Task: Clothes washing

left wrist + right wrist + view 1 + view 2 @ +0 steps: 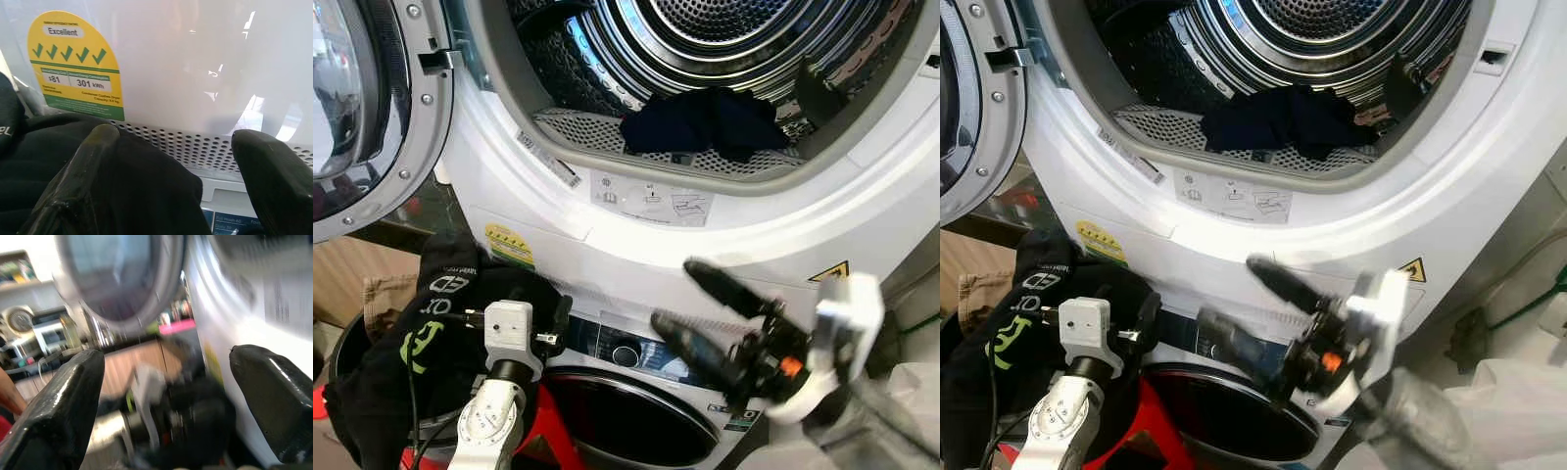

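A black garment point(411, 343) with white and green print is bunched at the lower left, against the front of the stacked machines. My left gripper point(551, 318) is open over it. In the left wrist view its fingers point(93, 156) stand apart, the black cloth point(137, 191) lying between them without reaching the other finger. A dark navy garment point(705, 119) lies at the front of the open upper drum point(724, 39). My right gripper point(674, 294) hangs open below the drum opening, in front of the lower machine's panel, holding nothing.
The upper machine's round door point(362, 98) stands swung open at the left. A yellow energy label point(509, 245) sits just above the black garment. The lower machine's dark door point(626, 411) is shut. Something red point(548, 431) sits under the left arm, and pale plastic point(1518, 411) lies at right.
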Motion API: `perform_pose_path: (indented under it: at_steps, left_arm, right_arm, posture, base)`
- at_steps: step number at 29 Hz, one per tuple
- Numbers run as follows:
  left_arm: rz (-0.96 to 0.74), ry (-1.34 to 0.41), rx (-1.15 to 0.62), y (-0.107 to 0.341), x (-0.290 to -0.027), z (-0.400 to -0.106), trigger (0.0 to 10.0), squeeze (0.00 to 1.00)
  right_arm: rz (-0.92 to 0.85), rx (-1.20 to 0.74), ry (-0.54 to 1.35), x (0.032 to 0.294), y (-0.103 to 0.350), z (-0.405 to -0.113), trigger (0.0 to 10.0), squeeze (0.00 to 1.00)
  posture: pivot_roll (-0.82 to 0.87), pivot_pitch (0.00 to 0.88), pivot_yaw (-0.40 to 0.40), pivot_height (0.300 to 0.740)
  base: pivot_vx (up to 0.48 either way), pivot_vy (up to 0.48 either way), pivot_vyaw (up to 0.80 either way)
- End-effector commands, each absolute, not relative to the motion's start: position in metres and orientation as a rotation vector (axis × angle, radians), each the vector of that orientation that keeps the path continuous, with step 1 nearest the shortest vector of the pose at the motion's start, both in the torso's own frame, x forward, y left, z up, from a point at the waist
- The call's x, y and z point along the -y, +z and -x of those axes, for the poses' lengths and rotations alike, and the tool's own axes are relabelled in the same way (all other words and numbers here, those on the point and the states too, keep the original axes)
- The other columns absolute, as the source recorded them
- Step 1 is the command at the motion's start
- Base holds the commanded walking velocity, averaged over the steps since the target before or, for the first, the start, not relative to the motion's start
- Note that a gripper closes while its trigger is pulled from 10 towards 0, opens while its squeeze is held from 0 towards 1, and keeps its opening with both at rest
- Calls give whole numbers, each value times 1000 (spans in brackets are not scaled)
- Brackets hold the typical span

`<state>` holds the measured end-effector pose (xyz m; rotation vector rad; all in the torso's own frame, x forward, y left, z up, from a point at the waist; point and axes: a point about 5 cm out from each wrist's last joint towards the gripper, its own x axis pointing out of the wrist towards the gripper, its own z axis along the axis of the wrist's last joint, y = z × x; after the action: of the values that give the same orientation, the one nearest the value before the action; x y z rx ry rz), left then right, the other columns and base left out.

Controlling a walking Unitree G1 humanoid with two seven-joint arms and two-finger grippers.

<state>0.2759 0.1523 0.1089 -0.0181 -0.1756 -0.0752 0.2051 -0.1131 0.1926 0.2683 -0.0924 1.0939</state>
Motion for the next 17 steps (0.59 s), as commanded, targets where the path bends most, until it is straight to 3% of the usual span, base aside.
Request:
perform_pose_path:
  at_steps: [1,6,11,17]
  left_arm:
    - [1,-86,186,110,-152,-277,10000,0]
    - [-3,-86,187,110,-153,-277,10000,0]
    - [-8,-87,192,111,-154,-275,10000,0]
    - [-22,-96,186,110,-157,-272,10000,0]
  right_arm:
    - [-254,62,1050,117,179,-210,10000,0]
    - [-248,-5,1000,118,153,-212,10000,0]
    - [-256,-54,743,130,116,-229,10000,0]
    - [-311,12,541,136,114,-244,10000,0]
  posture:
    - [-96,77,-14,740]
    - [-88,64,-15,740]
    - [-72,45,-17,740]
    - [-71,45,-8,740]
  base:
    - [0,0,0]
    - [0,0,0]
    - [0,0,0]
    - [0,0,0]
